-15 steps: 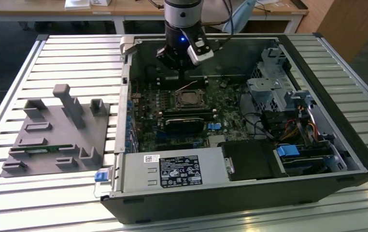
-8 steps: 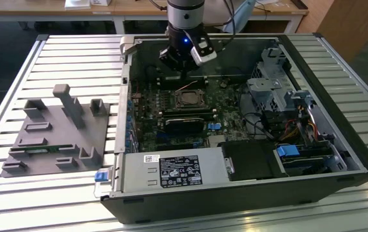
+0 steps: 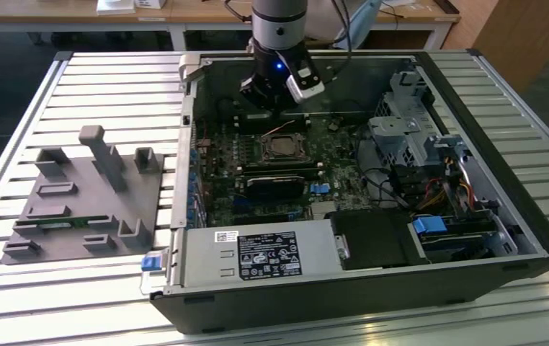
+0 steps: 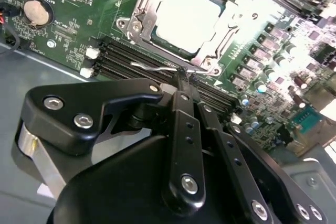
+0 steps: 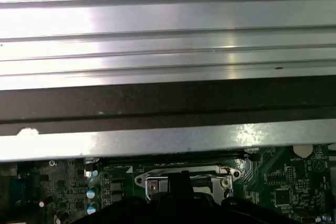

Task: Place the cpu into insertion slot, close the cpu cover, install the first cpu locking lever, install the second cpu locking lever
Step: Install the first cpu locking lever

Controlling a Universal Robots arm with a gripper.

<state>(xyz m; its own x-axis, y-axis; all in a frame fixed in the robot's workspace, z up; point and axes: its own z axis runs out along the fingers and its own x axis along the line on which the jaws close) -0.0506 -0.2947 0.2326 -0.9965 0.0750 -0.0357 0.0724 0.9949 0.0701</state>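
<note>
The cpu (image 4: 189, 17), a silver square, lies in the insertion slot (image 3: 282, 148) on the green motherboard. The cpu cover (image 4: 140, 18), a metal frame, lies flat around it and also appears in the first wrist view (image 5: 184, 170). A thin wire cpu locking lever (image 4: 155, 68) runs along the socket's edge beside the memory slots. My gripper (image 4: 185, 80) is shut, its tips together right at this wire. I cannot tell whether the wire is pinched or only touched. In the exterior view my gripper (image 3: 266, 108) hangs inside the case just behind the socket.
Long black memory slots (image 4: 126, 59) lie under the fingertips, with a coin battery (image 4: 38, 10) nearby. The case wall (image 5: 168, 98) rises close behind the socket. A drive cage (image 3: 409, 130), a power supply (image 3: 255, 256) and a grey fixture (image 3: 87, 194) on the exterior view's left surround the board.
</note>
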